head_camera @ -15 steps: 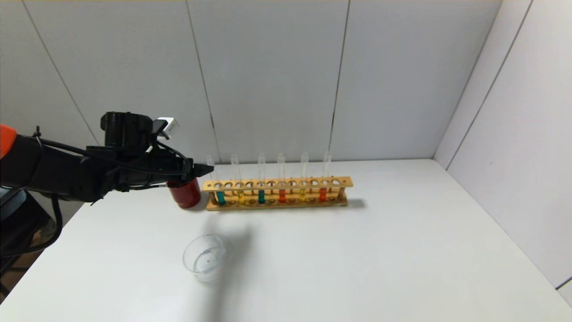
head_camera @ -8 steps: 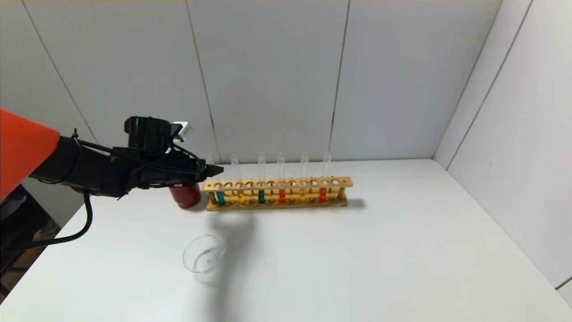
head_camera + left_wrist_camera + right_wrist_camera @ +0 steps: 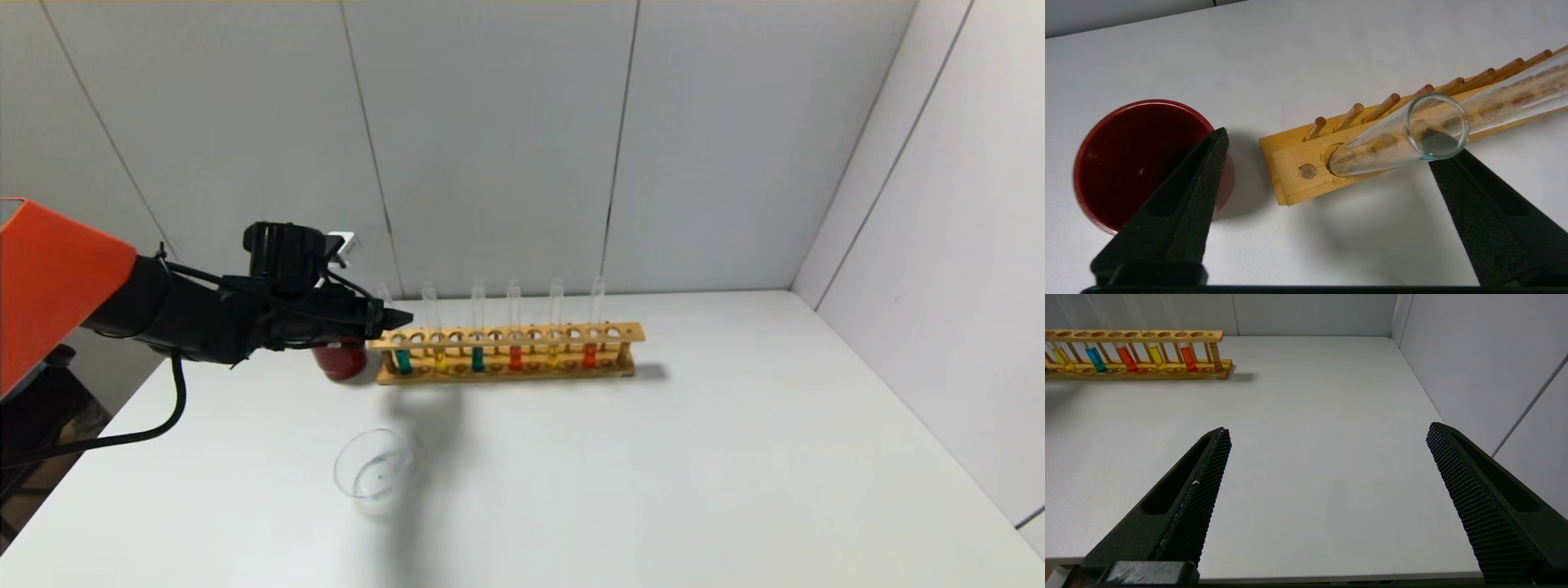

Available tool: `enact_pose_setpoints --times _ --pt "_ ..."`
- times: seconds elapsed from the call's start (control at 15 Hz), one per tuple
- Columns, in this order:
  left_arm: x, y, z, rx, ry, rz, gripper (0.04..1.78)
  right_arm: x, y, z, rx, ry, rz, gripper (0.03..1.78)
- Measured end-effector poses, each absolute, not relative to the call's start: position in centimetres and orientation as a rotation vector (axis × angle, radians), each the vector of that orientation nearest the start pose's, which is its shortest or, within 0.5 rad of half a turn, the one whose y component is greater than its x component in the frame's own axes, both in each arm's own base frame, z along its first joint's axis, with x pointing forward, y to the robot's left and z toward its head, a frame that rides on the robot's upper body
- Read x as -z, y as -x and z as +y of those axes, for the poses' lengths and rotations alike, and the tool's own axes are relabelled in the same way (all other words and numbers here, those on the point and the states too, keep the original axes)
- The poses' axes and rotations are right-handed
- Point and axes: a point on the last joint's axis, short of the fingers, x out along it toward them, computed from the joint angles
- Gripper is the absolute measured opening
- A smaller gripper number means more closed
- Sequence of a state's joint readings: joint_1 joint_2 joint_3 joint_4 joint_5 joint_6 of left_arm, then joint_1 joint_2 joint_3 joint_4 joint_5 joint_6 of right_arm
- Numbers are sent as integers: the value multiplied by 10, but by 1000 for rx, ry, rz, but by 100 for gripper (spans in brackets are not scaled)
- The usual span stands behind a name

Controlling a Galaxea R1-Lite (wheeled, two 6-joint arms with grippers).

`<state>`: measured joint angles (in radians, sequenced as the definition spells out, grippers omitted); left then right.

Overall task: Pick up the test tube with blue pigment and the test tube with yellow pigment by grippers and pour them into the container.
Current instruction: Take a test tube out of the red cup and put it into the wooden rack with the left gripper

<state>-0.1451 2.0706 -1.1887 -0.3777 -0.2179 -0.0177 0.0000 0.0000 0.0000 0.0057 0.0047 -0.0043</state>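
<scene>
A wooden rack [image 3: 506, 333] holds several test tubes at the back of the table. The test tube with blue pigment [image 3: 478, 358] stands third from the left and also shows in the right wrist view [image 3: 1096, 359]. Two tubes hold yellow pigment [image 3: 439, 359] [image 3: 553, 355]. The leftmost tube holds teal-green liquid [image 3: 402, 360]. My left gripper [image 3: 398, 317] is open at the rack's left end; in its wrist view [image 3: 1329, 147] the leftmost tube's mouth [image 3: 1437, 126] lies between the jaws, close to one finger. The clear glass container [image 3: 375, 469] sits near the front. My right gripper [image 3: 1327, 428] is open and empty.
A dark red cup [image 3: 339, 362] stands just left of the rack, under my left gripper, and shows in the left wrist view [image 3: 1126, 163]. Two tubes with orange-red liquid [image 3: 515, 357] stand in the rack. Walls close the back and right sides.
My left arm has moved slightly right and down, its open gripper still at the rack's left end. The tubes, cup and container have not moved.
</scene>
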Motion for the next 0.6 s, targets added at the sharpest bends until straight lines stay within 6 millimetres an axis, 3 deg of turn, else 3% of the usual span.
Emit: enact_pose_setpoints --times 0.2,0.47,0.6 --pt "-123 -398 -68 364 31 519 125 -75 23 0 -4 4 6 175" --pt "-120 -403 -76 379 26 478 51 -75 23 0 -4 4 6 175" --pt "-117 -404 -76 381 25 474 33 -75 23 0 -5 4 5 175"
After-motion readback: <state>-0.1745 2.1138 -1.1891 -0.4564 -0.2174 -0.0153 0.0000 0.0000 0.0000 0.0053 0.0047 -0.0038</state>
